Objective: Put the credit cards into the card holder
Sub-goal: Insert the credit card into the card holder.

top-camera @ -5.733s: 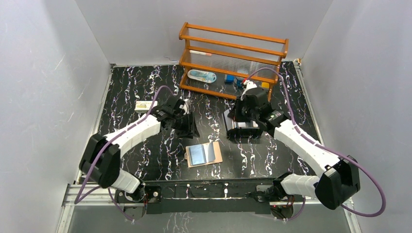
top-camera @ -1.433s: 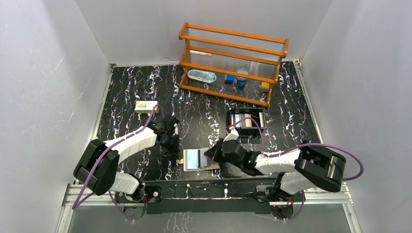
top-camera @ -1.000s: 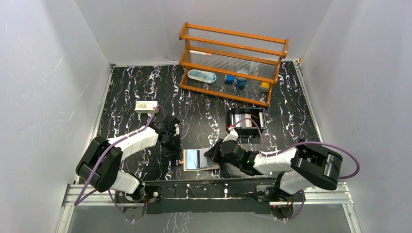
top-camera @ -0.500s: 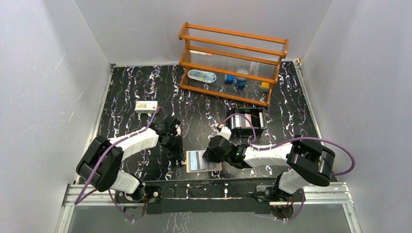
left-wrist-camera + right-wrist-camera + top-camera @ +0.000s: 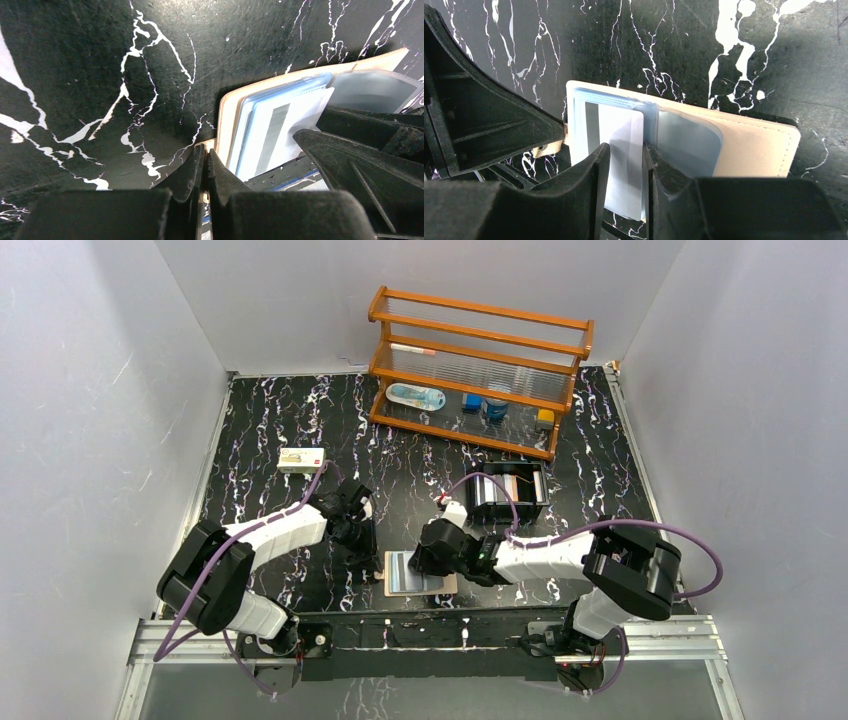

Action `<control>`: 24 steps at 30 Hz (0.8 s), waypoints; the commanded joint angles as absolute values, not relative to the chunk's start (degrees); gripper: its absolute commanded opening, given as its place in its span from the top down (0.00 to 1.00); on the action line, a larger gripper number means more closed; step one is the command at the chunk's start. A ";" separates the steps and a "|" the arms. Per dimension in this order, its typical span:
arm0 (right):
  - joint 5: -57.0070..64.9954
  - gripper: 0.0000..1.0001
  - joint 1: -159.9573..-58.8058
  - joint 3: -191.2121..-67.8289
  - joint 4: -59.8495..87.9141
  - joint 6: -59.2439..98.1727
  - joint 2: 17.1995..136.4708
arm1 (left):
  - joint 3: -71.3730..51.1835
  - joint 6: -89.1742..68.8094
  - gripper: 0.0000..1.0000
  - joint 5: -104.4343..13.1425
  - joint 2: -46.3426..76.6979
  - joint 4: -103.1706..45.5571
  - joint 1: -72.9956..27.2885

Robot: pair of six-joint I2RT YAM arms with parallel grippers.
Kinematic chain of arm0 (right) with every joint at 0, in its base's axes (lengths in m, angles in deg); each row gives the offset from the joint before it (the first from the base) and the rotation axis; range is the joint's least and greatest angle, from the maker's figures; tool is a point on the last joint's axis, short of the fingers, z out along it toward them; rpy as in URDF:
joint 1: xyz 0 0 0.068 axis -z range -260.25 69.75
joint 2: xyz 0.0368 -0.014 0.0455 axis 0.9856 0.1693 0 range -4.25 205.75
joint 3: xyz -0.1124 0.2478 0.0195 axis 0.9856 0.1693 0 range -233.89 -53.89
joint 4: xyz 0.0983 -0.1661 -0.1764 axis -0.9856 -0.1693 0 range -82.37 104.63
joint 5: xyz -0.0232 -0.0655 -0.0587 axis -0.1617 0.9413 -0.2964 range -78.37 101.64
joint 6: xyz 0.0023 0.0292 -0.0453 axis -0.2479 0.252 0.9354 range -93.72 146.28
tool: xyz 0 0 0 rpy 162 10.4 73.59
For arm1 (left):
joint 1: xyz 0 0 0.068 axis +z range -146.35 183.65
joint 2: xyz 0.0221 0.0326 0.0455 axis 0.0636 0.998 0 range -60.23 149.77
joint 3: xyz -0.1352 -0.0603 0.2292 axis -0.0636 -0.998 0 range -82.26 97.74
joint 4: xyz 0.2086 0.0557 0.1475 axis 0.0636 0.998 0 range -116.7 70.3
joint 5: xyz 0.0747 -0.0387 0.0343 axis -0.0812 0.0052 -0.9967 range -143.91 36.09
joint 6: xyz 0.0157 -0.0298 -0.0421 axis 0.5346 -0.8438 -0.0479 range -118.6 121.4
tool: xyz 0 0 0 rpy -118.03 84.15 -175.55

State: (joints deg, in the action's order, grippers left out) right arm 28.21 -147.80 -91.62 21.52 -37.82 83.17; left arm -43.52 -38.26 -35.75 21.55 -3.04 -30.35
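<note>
Two grippers meet over the card holder [image 5: 754, 147] at the near edge of the desk [image 5: 280, 410], just in front of the arm bases. I have the holder lying open and flat, tan cover down and clear sleeves up. My left gripper [image 5: 362, 540] sits at its left edge, jaws pressed together on the small tan tab [image 5: 550, 148] that sticks out there. My right gripper [image 5: 626, 150] is low over the holder's left half. Its jaws are apart, one finger on either side of the credit card [image 5: 619, 130], and they are not squeezing it. That card is pale blue with a grey stripe. It lies on the holder's left half, and as far as I can tell its far end is tucked under the clear plastic while the other end shows between the fingers. Just to its right a loose clear sleeve [image 5: 689, 145] bows up from the fold.

Farther back, right of centre, a black tray [image 5: 507, 495] holds some light-coloured items. Over on the left a small white box [image 5: 300, 459] lies on the desk. At the far edge stands a wooden rack [image 5: 480, 335], with a pale blue-and-white object [image 5: 415, 396] and a few small blue and yellow pieces on its lowest shelf.
</note>
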 commanded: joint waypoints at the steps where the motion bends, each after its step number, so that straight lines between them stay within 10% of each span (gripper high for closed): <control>1: 30.27 0.59 -148.32 -93.27 17.95 -37.51 79.87 | -45.29 -39.01 1.00 -34.16 21.24 -3.31 -31.01; 24: 34.70 0.53 -149.60 -95.00 6.00 -32.10 71.12 | -43.06 -40.68 0.94 -33.88 15.81 -1.37 -31.07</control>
